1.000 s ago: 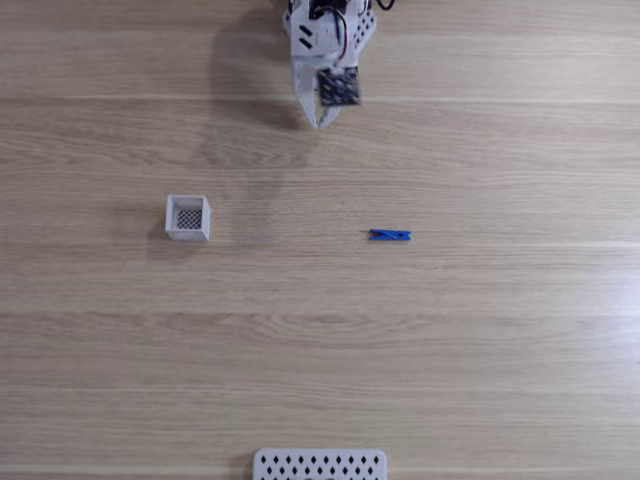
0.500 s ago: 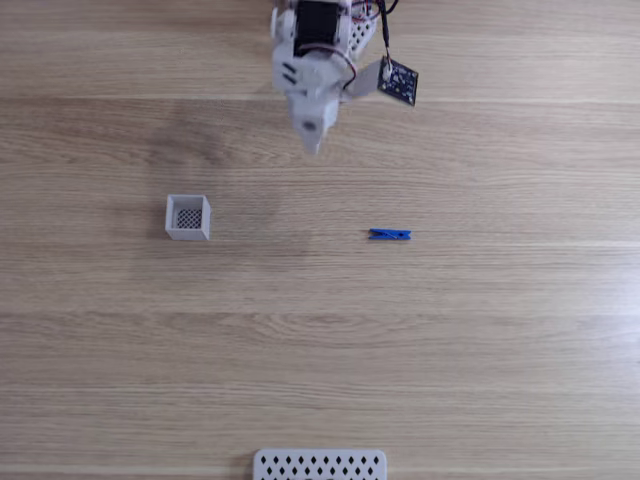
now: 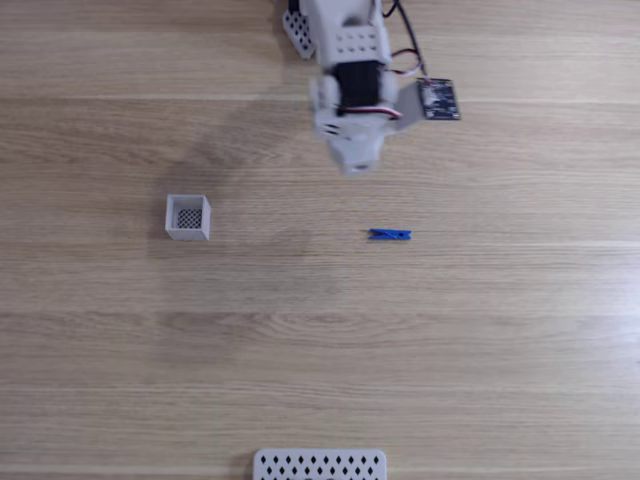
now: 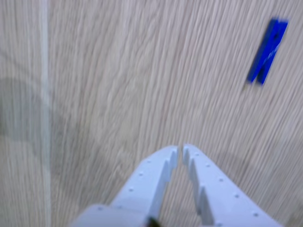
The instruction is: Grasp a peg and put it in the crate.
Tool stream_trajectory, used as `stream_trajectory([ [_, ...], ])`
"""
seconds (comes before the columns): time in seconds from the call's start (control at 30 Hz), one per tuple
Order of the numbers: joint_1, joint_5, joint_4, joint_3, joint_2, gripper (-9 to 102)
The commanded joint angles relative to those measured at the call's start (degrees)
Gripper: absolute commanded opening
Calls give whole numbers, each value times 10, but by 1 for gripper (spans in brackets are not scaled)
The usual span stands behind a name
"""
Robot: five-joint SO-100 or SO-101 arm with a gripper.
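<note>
My gripper [image 4: 180, 149] is hanging nearly closed and empty above the tabletop [image 3: 450, 330]. The peg [image 3: 389, 235] is lying below and slightly right of me in the fixed view, long axis running left-right, well apart from the crate [image 3: 188, 217].

The robot arm [image 3: 350, 80] is made of white plastic blocks. A black motor [image 3: 360, 87] sits in the middle of it. Thin red, black and white wires [image 3: 403, 62] run along its right side in the fixed view. A small dark square board [image 3: 439, 99] with tiny dots hangs beside them. In the other view, the gripper [image 4: 180, 151] has two white fingers [image 4: 150, 182] with bumpy teeth on the inside and small round holes along the top.
</note>
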Motion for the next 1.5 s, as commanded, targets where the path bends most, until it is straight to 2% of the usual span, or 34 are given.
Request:
stream_trajectory([
  [0.0,-29,44,-11,-101,-26,0],
  [0.33,-22,204,-11,-203,-166,1],
  [0.57,-31,230,-14,-294,-228,19],
  [0.73,-37,232,-64,-323,-270,28],
  [0.9,-60,243,-109,-327,-286,28],
  [1.13,-102,290,-112,-320,-292,28],
  [1.47,-95,294,-120,-319,-323,28],
])
